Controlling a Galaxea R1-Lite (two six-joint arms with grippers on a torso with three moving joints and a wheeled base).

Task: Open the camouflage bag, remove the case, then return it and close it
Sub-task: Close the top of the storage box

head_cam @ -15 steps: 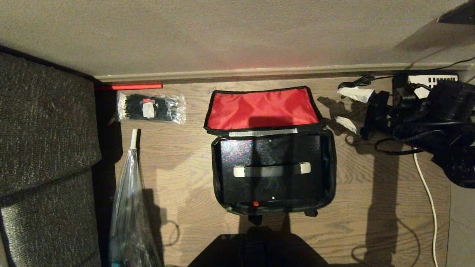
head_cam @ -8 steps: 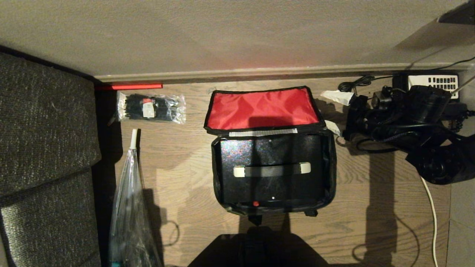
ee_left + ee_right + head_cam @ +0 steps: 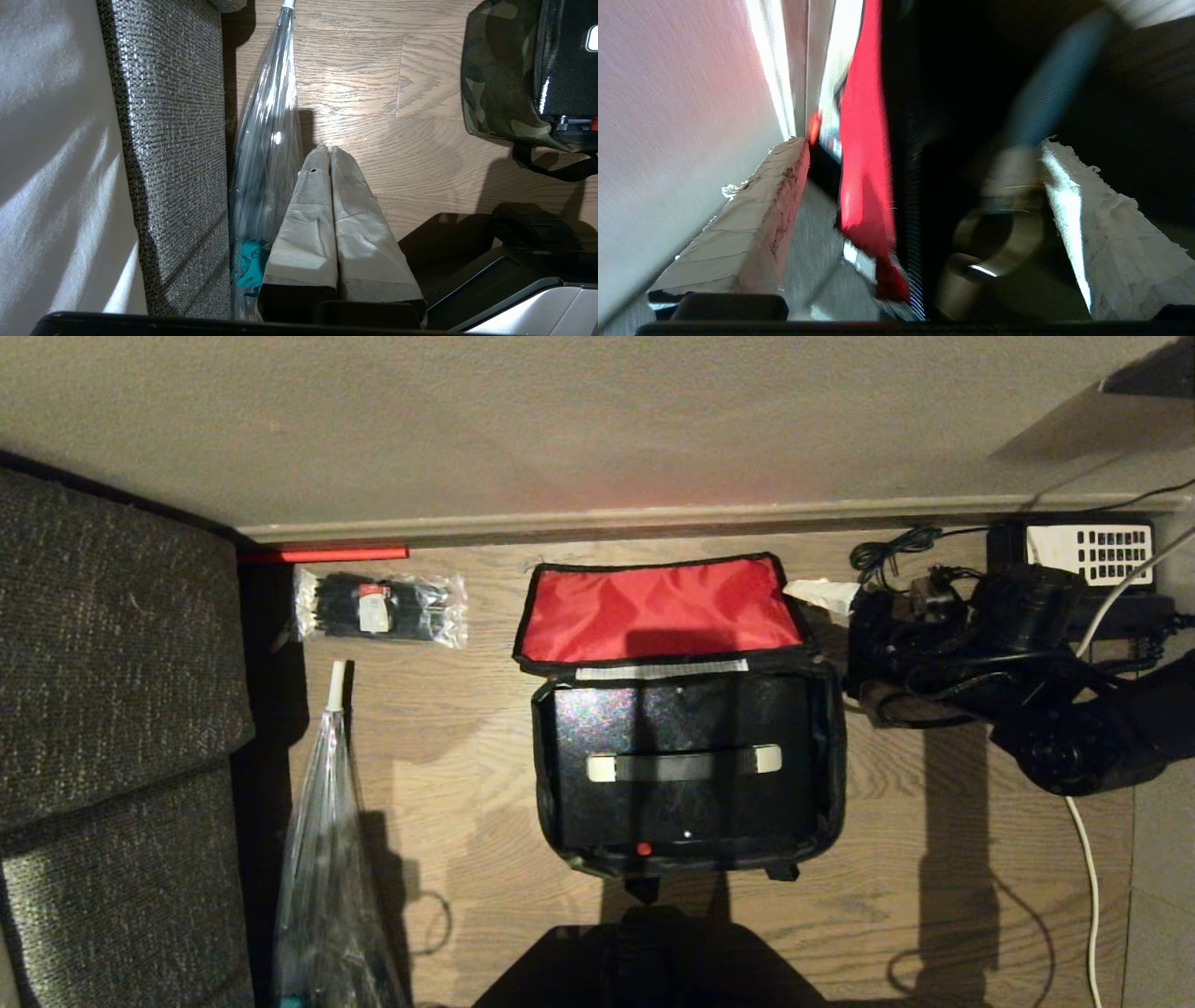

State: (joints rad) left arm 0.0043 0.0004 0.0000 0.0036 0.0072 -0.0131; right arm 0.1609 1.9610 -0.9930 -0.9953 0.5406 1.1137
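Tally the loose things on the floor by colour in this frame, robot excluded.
Camouflage: 1, the bag
Black: 2, the case and the desk phone
Clear plastic: 2, the packet of ties and the folded umbrella
Red: 1, the stick by the wall
Total: 6

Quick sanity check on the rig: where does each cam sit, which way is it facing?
Head: on the robot's head, facing down at the green-and-black camouflage fabric bag with its red lid open, the flat black hard case inside; right gripper at the bag's right.
Left wrist: behind the shut left gripper, facing wood floor beside the grey woven sofa.
Right wrist: behind the open right gripper, facing the bag's lid.
Shared: all three show the bag; head and left wrist show the sofa.
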